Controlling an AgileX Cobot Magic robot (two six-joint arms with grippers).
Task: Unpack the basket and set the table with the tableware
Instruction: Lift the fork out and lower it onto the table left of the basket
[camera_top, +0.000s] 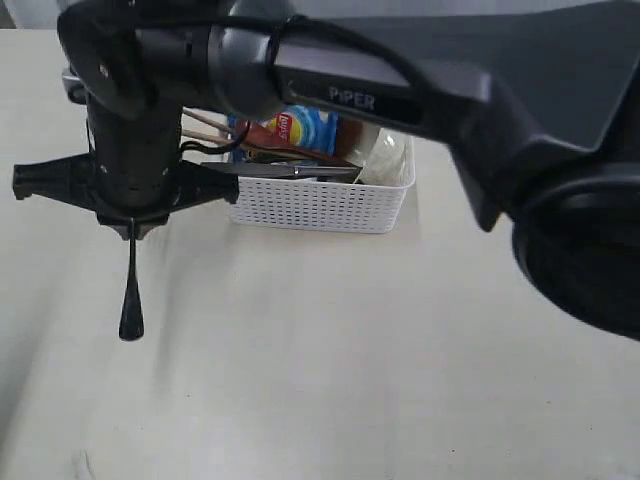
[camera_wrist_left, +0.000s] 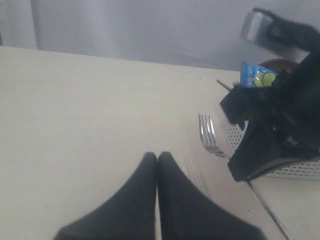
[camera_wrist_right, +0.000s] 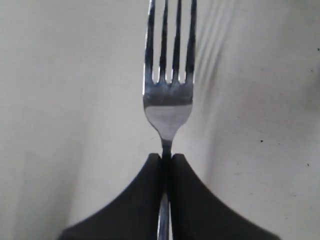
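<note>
Worktop (camera_top: 350, 380): pale, matte. Basket (camera_top: 320, 205): far centre, chip bag (camera_top: 305, 130) inside. Right claw (camera_top: 132, 228): reaches across to the left of Basket, clamped on fork (camera_top: 130, 300) handle; fork roughly level, tines toward the far side, over Worktop. Left claw (camera_wrist_left: 157, 156): fingers together, empty.

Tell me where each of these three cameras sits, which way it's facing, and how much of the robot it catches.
Exterior view: seemingly high, near the arms, looking down across the table at the basket; the right arm crosses the frame, the right claw holding a fork.
Left wrist view: low over the table, facing the basket and right arm; the shut left claw shows.
Right wrist view: looks along the shut right claw at the fork above the table.
Shared: all three show the fork.
</note>
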